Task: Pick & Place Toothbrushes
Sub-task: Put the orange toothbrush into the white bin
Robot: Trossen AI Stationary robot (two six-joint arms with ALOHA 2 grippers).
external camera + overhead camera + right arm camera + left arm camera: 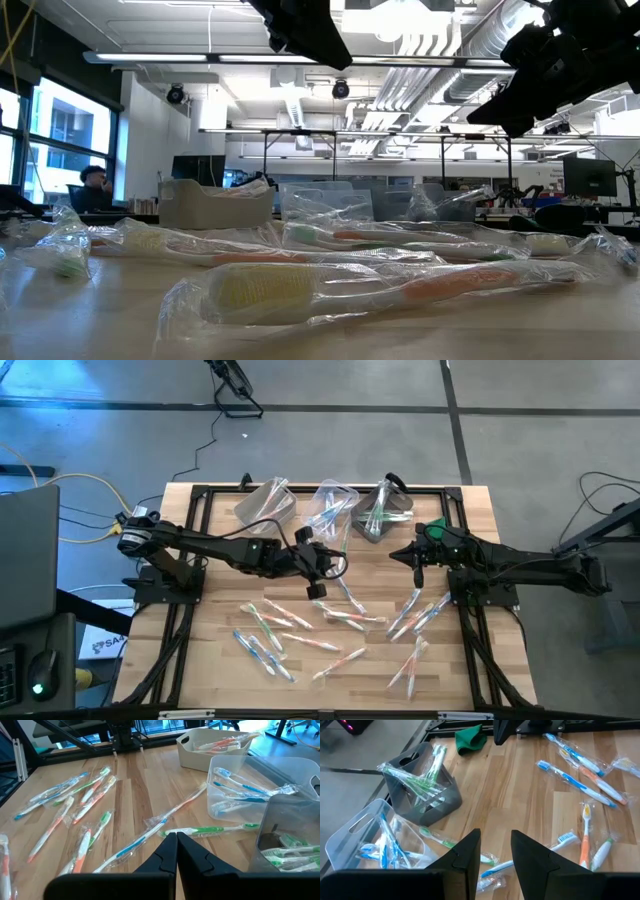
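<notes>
Clear-wrapped toothbrushes (300, 632) litter the wood table (205, 645), some already sorted into three bins (325, 505) at twelve o'clock. Left gripper (318, 588) hovers mid-table, fingers partly apart and empty; a reach looks underway, needing descent onto the brush at its four o'clock. Right gripper (417, 575), pinched closed, waits.

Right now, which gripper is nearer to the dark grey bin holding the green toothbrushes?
Right. The right gripper hangs shut just beside the dark grey bin, toward the table's front. The left gripper is farther off, past the clear bin, over the table's middle.
</notes>
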